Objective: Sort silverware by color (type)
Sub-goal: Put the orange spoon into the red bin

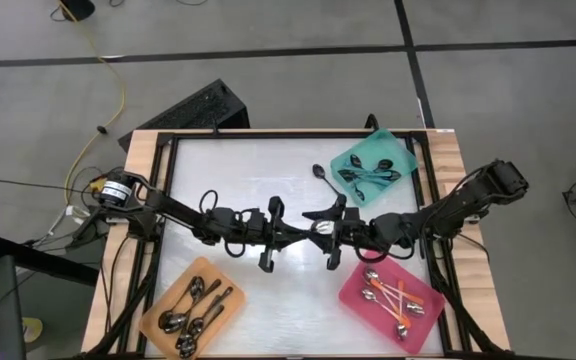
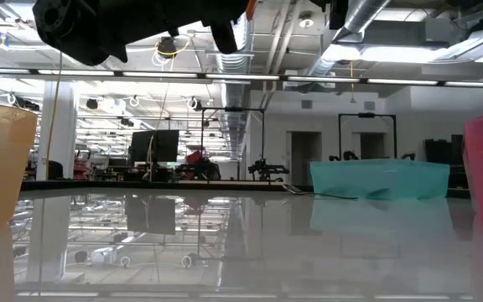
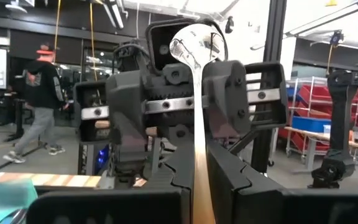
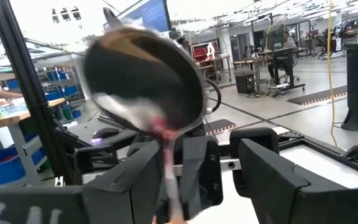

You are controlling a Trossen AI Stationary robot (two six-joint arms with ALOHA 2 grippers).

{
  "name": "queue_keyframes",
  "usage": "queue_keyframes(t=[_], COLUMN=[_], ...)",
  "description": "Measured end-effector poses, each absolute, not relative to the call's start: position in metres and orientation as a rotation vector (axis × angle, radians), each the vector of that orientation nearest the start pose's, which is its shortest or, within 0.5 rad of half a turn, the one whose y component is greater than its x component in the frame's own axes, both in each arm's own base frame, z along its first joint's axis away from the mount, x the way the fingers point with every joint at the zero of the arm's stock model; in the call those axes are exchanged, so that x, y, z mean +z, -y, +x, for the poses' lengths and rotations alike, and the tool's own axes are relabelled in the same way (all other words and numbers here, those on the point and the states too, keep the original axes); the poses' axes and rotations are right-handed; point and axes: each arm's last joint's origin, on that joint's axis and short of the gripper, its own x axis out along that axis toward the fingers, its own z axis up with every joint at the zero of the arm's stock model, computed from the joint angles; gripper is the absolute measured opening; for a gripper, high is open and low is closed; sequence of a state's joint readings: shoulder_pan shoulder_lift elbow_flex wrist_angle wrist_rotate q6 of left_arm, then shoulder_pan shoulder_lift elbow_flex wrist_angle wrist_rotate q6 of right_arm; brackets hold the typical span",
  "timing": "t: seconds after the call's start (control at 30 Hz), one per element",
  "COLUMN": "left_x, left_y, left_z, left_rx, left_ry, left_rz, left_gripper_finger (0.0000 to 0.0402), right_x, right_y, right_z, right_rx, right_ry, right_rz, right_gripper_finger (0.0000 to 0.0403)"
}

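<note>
Inside orange tray (image 1: 158, 318) — dark spoons (image 1: 196, 305) only.

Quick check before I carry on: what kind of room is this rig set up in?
Probably a robotics lab or workshop in an open industrial hall. The low view shows exposed ceiling ducts and more frames with arms behind; wrist views show shelving with bins and a person walking past.

i get bright overhead ceiling strips, glaring white off the tabletop (image 1: 268, 190) in my high view. the low view mirrors the room. the spoon bowl (image 4: 145, 78) is blurred close up.
</note>
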State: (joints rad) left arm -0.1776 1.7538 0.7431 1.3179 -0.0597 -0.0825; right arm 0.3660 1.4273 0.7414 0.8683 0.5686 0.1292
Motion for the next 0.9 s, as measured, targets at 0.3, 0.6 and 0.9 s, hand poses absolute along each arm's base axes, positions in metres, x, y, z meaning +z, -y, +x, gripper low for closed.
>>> queue_keyframes(t=[0.3, 0.6, 0.9], left_x=[0.2179, 0.2160, 0.2127], left_y=[0.0586, 0.0581, 0.0575], left_z=[0.3377, 0.3380, 0.3389], left_rx=[-0.127, -0.112, -0.080], left_ry=[0.298, 0.280, 0.244], left_rz=[-0.103, -0.115, -0.176], left_gripper_finger=[0.0007, 0.0007, 0.0030], right_x=[0.2718, 0.2689, 0.2679], right_y=[-0.0931, -0.0937, -0.0931], right_z=[0.2862, 0.2866, 0.2867], right_rx=[-0.192, -0.187, -0.202], right_ry=[0.166, 0.134, 0.126], right_rz=[0.208, 0.190, 0.194], right_gripper_finger=[0.0190, 0.0015, 0.0007])
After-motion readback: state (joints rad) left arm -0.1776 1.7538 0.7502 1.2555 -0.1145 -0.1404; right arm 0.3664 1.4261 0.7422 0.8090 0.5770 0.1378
